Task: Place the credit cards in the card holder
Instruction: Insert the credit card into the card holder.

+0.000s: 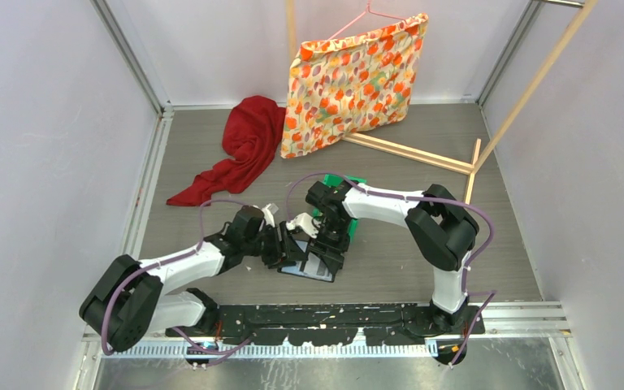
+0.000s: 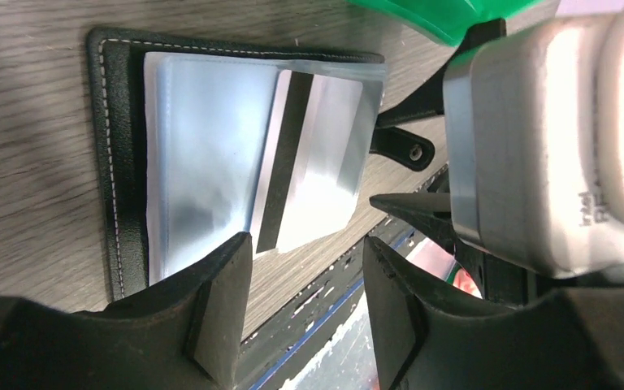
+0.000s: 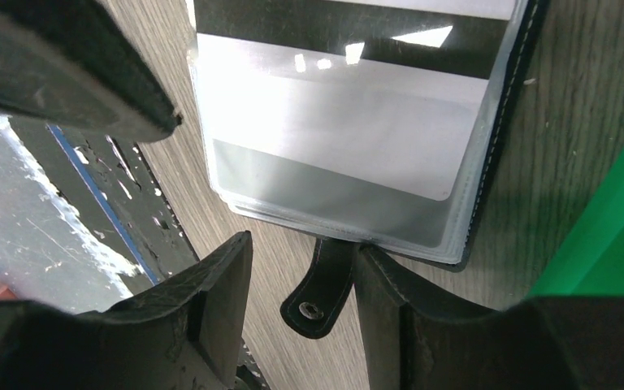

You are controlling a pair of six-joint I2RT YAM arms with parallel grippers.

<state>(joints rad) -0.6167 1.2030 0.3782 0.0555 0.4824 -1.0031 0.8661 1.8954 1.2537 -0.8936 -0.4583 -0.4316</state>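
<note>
The black card holder (image 1: 313, 266) lies open on the wooden table between both grippers, shiny pocket pages up. A white-grey credit card (image 2: 317, 171) with a black stripe sits in its top page. The card also shows in the right wrist view (image 3: 333, 114). My left gripper (image 2: 309, 301) is open and empty at the holder's near edge (image 1: 280, 248). My right gripper (image 3: 302, 280) is open over the holder's snap tab (image 3: 321, 284), which lies flat between its fingers. No other cards show.
The green plastic tray (image 1: 348, 183) sits just behind the holder, mostly under the right arm. A red cloth (image 1: 248, 142), a floral bag on a hanger (image 1: 353, 81) and a wooden frame (image 1: 422, 153) are at the back. The black base rail (image 1: 333, 313) runs along the near edge.
</note>
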